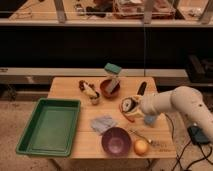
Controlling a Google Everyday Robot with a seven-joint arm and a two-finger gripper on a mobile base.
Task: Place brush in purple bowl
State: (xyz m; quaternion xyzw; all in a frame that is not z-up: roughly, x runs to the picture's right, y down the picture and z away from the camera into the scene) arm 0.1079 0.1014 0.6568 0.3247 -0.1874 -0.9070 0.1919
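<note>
One gripper (128,106) is seen well above the right half of the wooden table (66,87), and its fingers are shut tight. Whether anything is held in them cannot be told. The gripper is carried by a fat white arm (175,101) that is stretched in from the right side.

An orange stick (129,118) is seen just under the gripper. A small blue cup (149,120) is set just beside the stick, under the arm. The brush (142,88) is seen with its black handle pointed to the back. A reddish bowl (106,90) is set left of the brush, and a green block (113,69) is seen at the bowl's back rim.

The purple bowl (116,141) is set near the front edge, well apart from the brush. A round orange fruit (141,147) is placed just beside it on the right, and a thin silver spoon (142,135) is laid behind the fruit. A grey cloth (103,123) is spread just behind the purple bowl. A big green tray (50,127) is set at the left end of the table.
</note>
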